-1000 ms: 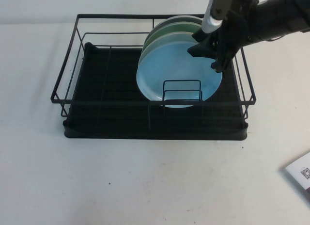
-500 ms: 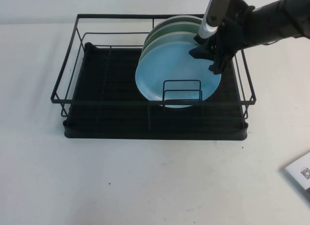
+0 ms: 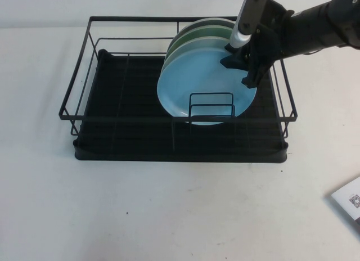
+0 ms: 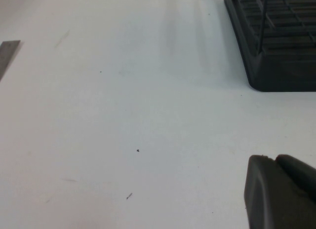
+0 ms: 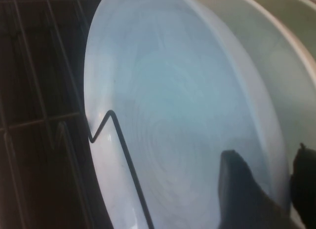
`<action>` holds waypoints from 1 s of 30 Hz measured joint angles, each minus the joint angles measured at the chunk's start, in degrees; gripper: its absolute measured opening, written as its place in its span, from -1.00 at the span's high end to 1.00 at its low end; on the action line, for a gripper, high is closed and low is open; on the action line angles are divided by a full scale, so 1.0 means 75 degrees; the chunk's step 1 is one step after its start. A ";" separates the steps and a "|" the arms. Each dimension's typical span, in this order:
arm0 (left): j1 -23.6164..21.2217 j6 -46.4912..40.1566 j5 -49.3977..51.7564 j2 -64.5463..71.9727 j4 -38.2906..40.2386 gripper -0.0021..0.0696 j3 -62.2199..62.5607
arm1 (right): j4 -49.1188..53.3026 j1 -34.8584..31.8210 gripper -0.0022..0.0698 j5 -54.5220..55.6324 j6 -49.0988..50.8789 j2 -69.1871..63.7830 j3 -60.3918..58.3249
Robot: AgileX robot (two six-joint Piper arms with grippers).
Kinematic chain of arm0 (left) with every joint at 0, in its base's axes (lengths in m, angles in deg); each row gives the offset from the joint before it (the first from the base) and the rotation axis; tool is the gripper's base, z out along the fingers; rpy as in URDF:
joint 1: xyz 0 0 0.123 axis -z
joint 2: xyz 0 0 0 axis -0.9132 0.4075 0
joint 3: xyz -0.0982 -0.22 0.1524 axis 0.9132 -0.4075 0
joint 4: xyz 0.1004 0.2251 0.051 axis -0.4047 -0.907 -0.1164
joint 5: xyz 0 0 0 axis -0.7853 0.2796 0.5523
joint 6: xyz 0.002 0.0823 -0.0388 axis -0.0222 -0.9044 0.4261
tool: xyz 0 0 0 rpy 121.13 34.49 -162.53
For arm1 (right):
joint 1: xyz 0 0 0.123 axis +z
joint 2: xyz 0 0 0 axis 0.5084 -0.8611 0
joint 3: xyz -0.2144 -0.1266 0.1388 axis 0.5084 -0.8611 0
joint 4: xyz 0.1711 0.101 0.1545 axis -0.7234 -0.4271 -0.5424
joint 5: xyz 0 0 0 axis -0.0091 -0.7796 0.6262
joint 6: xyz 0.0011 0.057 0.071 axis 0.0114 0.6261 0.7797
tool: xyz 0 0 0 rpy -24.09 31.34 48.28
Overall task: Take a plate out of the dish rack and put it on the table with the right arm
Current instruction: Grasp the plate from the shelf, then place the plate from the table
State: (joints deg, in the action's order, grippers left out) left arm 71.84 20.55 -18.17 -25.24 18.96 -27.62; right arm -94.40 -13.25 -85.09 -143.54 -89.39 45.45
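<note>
Up in the dish rack [image 3: 79, 86], at about one o'clock on the tabletop [image 3: 169, 216] in the high view: the plate [image 3: 197, 84], sky blue, standing on edge and tilted, front of a stack with a cream-white plate [image 3: 175, 54] and green plates [image 3: 194, 30] packed right behind it. Leaning against the small wire divider [image 3: 212, 106] at its lower edge, face turned toward six o'clock.

Reaching in from the three o'clock side, the right arm [image 3: 315, 27], with the right gripper [image 3: 245, 61] planted at the plate's upper right rim. From the right wrist view, clear enough: one dark finger [image 5: 242, 194] across the blue face, the other [image 5: 305, 184] behind the rim, so straddling the edge with the rim sitting between them. Fully clamped or not — cannot tell from here.

Over on the other side, well clear of the action: the left gripper [image 4: 281, 192], just a dark corner of it showing in the left wrist view, above bare tabletop near the rack's black tray corner. Apart or together? Together.

Down at four o'clock, a white card [image 3: 350, 200] poking in at the tabletop's edge.
</note>
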 joint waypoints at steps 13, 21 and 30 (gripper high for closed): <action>0.0000 0.0000 0.0000 0.0000 0.0000 0.96 0.0000 | -0.0100 0.0000 0.79 0.0064 -0.0234 0.0095 0.0236; 0.0000 0.0000 0.0000 0.0000 0.0000 0.96 0.0000 | -0.0392 0.0000 0.80 0.0013 -0.0220 0.1113 0.0590; 0.0000 0.0000 0.0000 0.0000 0.0000 0.96 0.0000 | 0.0858 0.0000 0.80 -0.1219 0.2675 0.2760 0.0694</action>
State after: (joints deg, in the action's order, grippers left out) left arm 71.84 20.55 -18.17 -25.24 18.96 -27.62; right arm -87.97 -13.25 -94.23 -123.48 -68.69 50.65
